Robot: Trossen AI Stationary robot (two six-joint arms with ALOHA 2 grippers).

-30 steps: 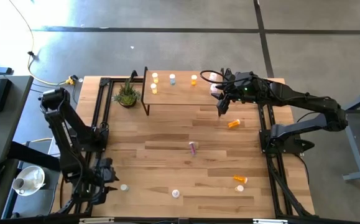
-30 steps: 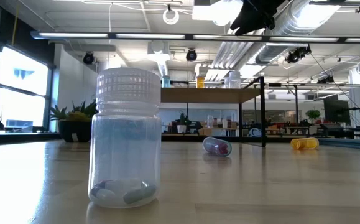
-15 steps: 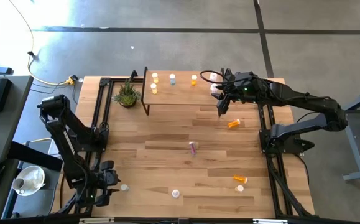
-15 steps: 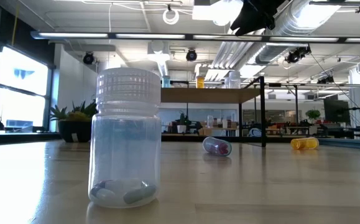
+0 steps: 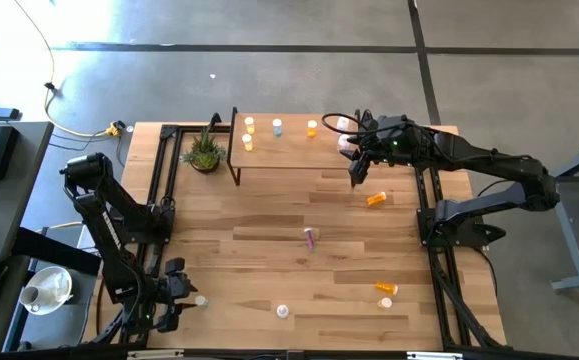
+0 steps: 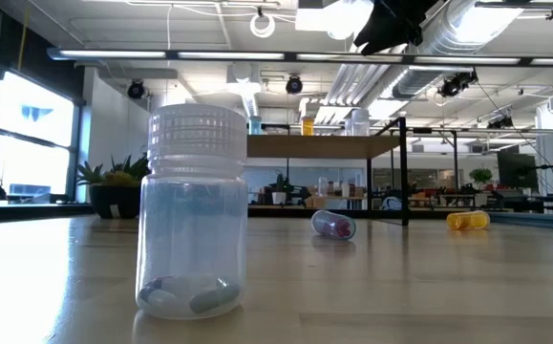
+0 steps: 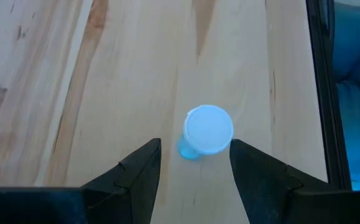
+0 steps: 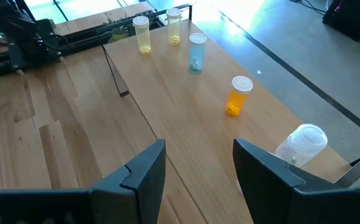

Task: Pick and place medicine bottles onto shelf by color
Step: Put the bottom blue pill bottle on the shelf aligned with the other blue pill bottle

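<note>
My left gripper (image 5: pixel 179 300) (image 7: pixel 195 149) is open at the table's near left. A pale blue bottle with a white cap (image 7: pixel 204 132) (image 5: pixel 200 300) stands upright on the table just ahead of its fingertips, untouched. My right gripper (image 5: pixel 356 176) (image 8: pixel 198 149) is open and empty, above the right end of the shelf (image 5: pixel 294 150) (image 8: pixel 186 118). On the shelf stand two yellow bottles (image 8: pixel 142 33) (image 8: pixel 173 26), a blue one (image 8: pixel 196 53), an orange one (image 8: pixel 238 95) and two whitish ones (image 8: pixel 304 142).
An orange bottle (image 5: pixel 376 199) and a pink one (image 5: pixel 311 237) lie on the table. Another orange one (image 5: pixel 386 289) is near the right front, and a pale blue one (image 5: pixel 282 311) (image 6: pixel 193 210) stands near the front edge. A potted plant (image 5: pixel 204 152) stands left of the shelf.
My left arm has moved a little, bringing its gripper closer to the pale blue bottle at the near left.
</note>
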